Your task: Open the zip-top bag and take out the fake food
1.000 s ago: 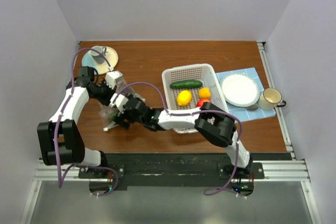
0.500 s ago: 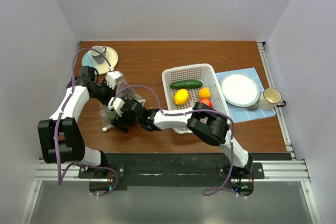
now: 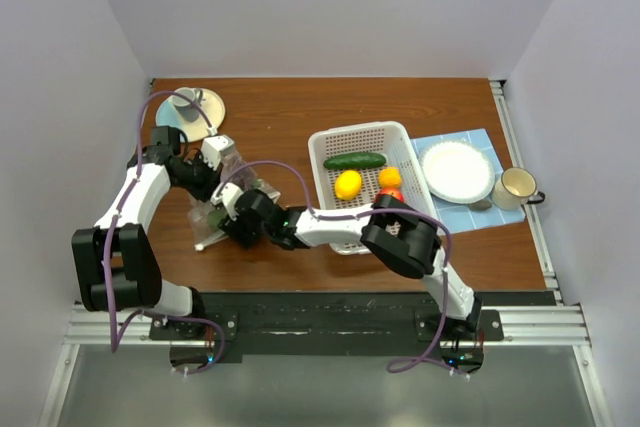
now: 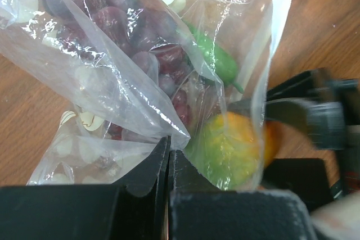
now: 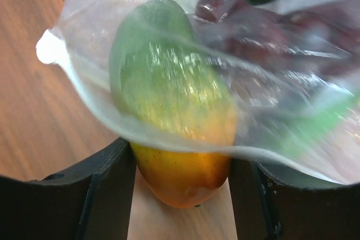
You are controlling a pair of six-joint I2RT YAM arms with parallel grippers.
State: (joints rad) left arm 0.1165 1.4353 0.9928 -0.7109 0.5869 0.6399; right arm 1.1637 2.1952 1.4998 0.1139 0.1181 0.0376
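The clear zip-top bag [image 3: 210, 215] lies on the wooden table at the left, with pale dots on it. My left gripper [image 4: 169, 149] is shut on a fold of the bag's plastic [image 4: 112, 66]. Purple grapes [image 4: 149, 54] and a green piece [image 4: 218, 63] show through the film. A green-to-orange fruit [image 5: 180, 178] sticks out of the bag's mouth [image 5: 270, 82]. My right gripper [image 5: 181, 155] has a finger pressed on each side of it. In the top view the right gripper [image 3: 224, 217] is at the bag's near end, beside the left gripper [image 3: 215, 175].
A white perforated basket [image 3: 400, 139] right of centre holds a cucumber [image 3: 355, 160], a lemon [image 3: 348, 185], an orange [image 3: 390, 176] and a red fruit [image 3: 391, 194]. A white plate [image 3: 457, 170] on a blue cloth [image 3: 484, 139] and a mug [image 3: 516, 187] stand far right. A dish with a cup [image 3: 190, 105] sits back left.
My right gripper came down to the bag's mouth and its fingers narrowed from wide open onto the green-orange fruit. The left gripper kept its hold on the bag.
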